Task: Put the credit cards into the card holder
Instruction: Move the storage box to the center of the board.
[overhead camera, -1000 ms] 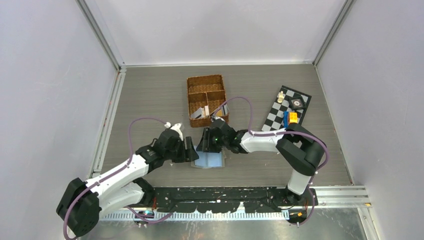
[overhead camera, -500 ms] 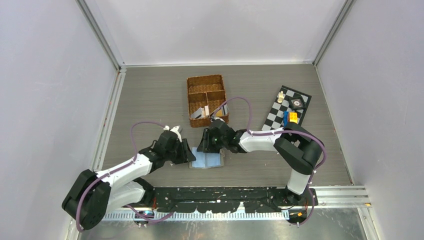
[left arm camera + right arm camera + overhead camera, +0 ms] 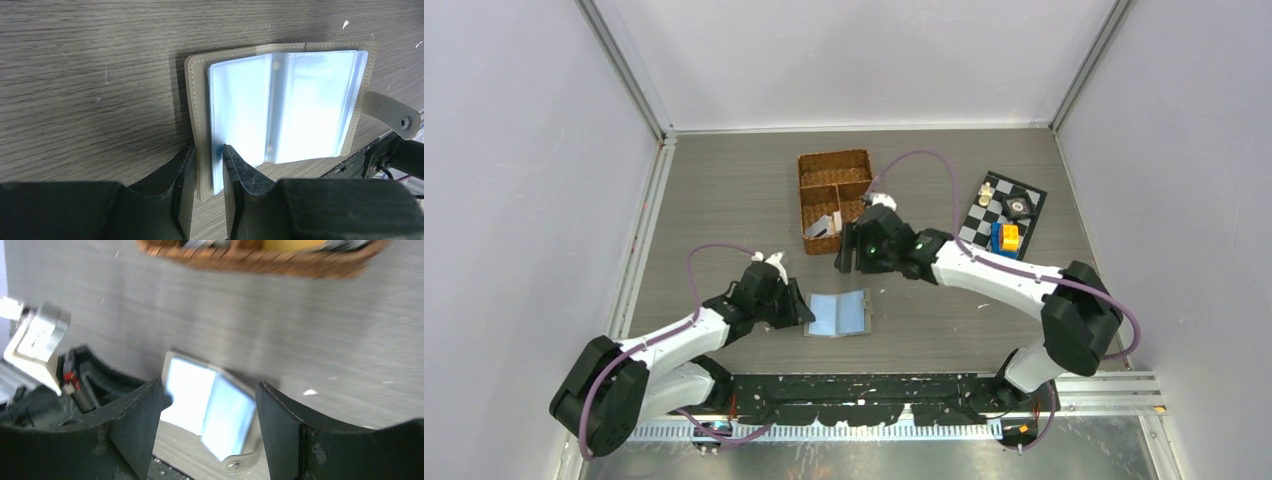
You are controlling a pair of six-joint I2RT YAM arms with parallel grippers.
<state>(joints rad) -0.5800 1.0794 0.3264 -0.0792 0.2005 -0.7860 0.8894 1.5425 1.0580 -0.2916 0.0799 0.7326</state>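
Observation:
The card holder [image 3: 839, 314] lies open on the table, its clear light-blue sleeves facing up. In the left wrist view it [image 3: 300, 100] fills the middle, snap tab [image 3: 395, 117] at the right. My left gripper [image 3: 802, 310] is partly shut astride its left edge, without pinching it. My right gripper [image 3: 848, 262] is open and empty, raised between the holder and the basket; the holder [image 3: 210, 410] shows between its fingers, well below. Credit cards [image 3: 822, 228] stand in the basket's near compartments, seen blurred in the right wrist view [image 3: 295, 244].
The brown wicker basket [image 3: 804, 195] stands behind the card holder. A checkered mat [image 3: 976, 232] at the right carries a chess piece [image 3: 987, 190] and a yellow-and-blue block [image 3: 1006, 237]. Walls close three sides.
My right gripper has lifted off the card holder and moved back toward the basket, its arm swinging right. My left gripper has partly closed astride the holder's left edge.

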